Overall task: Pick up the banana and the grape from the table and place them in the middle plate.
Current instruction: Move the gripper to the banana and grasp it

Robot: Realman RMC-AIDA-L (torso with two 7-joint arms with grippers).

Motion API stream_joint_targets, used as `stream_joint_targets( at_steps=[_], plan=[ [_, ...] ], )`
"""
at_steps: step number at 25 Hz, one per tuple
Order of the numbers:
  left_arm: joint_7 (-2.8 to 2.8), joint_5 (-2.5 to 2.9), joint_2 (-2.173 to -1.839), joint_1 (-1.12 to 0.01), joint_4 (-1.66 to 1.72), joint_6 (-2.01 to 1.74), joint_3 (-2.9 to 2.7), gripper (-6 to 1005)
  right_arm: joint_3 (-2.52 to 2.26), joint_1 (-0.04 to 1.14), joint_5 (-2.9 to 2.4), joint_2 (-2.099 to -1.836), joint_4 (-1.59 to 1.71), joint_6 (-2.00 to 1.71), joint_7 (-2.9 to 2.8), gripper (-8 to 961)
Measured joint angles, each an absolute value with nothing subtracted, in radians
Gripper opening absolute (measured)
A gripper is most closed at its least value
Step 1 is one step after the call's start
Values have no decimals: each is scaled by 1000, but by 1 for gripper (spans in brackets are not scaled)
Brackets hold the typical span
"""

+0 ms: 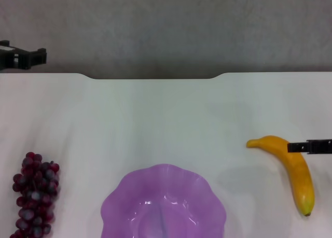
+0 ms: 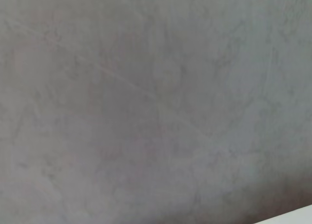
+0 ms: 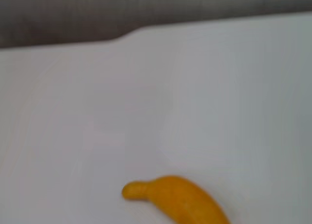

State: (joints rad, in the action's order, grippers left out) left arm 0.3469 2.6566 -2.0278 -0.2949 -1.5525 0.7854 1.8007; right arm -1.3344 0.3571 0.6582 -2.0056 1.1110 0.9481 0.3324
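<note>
The banana lies on the white table at the right, its dark tip toward me; its stem end also shows in the right wrist view. The grape bunch lies at the near left. The light purple middle plate sits at the near centre, with nothing in it. My right gripper reaches in from the right edge, just above the banana's upper part. My left gripper hangs at the far left, beyond the table's far edge.
The table's far edge has a shallow notch, with grey floor beyond it. The left wrist view shows only grey floor and a sliver of the table.
</note>
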Motion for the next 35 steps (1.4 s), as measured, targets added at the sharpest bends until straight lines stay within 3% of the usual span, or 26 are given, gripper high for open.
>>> stream_joint_targets(
  at_steps=[35],
  plan=[
    [352,2660,-2026,-302,-1552,794,1801,860,-1358,525,627,-2002,786,912,358,863]
  ],
)
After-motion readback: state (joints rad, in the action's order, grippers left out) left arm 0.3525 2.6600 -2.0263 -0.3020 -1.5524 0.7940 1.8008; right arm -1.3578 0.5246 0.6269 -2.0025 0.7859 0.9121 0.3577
